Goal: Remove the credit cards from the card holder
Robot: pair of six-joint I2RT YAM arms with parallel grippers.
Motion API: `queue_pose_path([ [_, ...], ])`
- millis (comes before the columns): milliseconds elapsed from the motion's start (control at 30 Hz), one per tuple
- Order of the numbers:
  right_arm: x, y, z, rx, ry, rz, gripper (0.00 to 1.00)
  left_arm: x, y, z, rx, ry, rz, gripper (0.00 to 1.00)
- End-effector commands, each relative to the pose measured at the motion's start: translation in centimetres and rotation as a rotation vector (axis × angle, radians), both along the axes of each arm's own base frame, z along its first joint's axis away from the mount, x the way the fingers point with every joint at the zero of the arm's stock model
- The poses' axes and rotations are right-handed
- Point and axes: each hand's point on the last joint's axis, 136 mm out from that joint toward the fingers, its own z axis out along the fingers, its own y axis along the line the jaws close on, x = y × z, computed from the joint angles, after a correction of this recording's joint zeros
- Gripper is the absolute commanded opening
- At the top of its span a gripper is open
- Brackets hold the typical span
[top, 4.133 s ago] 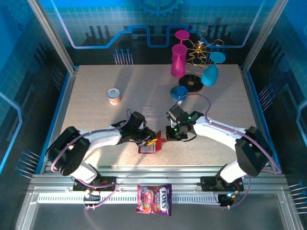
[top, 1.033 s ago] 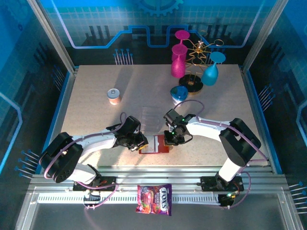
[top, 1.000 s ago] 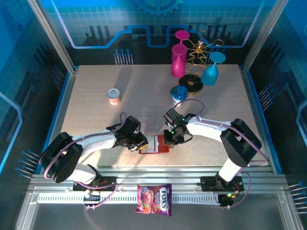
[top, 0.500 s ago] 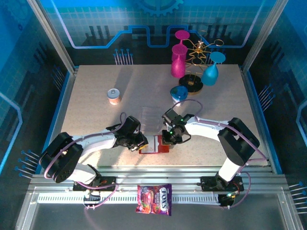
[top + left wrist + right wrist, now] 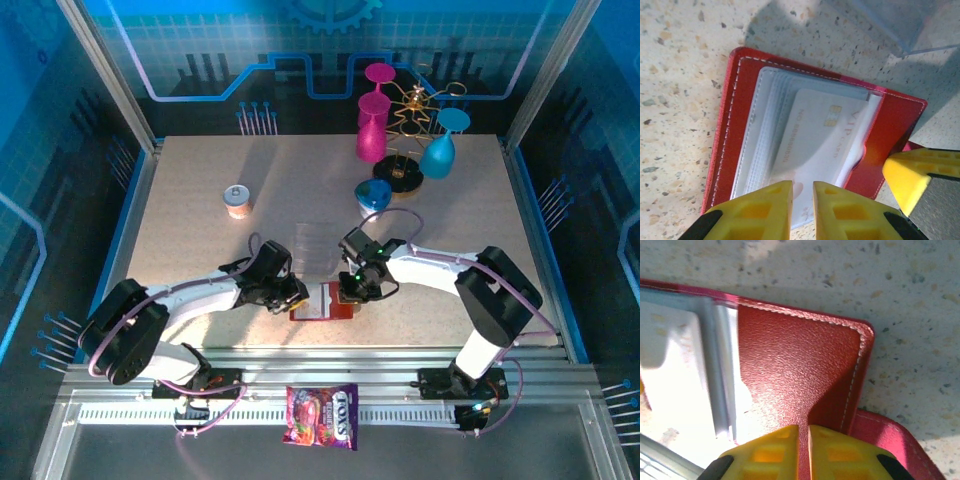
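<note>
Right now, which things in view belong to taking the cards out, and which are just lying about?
Job in hand: card holder; credit card in its clear pocket; left gripper open over that card; right gripper slightly open at the red flap.
Lying about: clear tray; small can; goblet rack; candy bag.

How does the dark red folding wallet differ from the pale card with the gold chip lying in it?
The wallet is dark red and stitched; the card is pinkish-white and printed. The wallet is larger, lying open on the table; the card sits in its clear pocket. Both are flat rectangles.
</note>
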Motion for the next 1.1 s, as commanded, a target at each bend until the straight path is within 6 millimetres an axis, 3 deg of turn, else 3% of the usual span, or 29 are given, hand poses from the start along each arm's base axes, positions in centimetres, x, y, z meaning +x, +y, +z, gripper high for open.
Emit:
queue_pose_path([
  [0, 0.4, 1.8, 2.7, 0.087, -0.030, 0.004, 0.16, 0.8, -0.1, 1.3, -0.026, -0.030, 0.016, 0.19],
  [200, 0.6, 3.7, 3.8, 0.174, -0.020, 0.007, 0.18, 1.3, -0.4, 1.6, -0.060, -0.033, 0.027, 0.15],
  [500, 0.7, 7.0, 3.7, 0.299, 0.026, 0.000, 0.21, 1.5, -0.2, 0.8, -0.077, -0.006, 0.030, 0.12],
  [800, 0.4, 7.3, 2.4, 0.284, 0.060, -0.006, 0.30, 1.0, 0.4, -0.4, -0.063, 0.043, 0.033, 0.12],
  [1067, 0.4, 7.6, 1.9, 0.284, 0.070, -0.003, 0.29, 0.7, 0.7, -1.1, -0.052, 0.059, 0.031, 0.12],
])
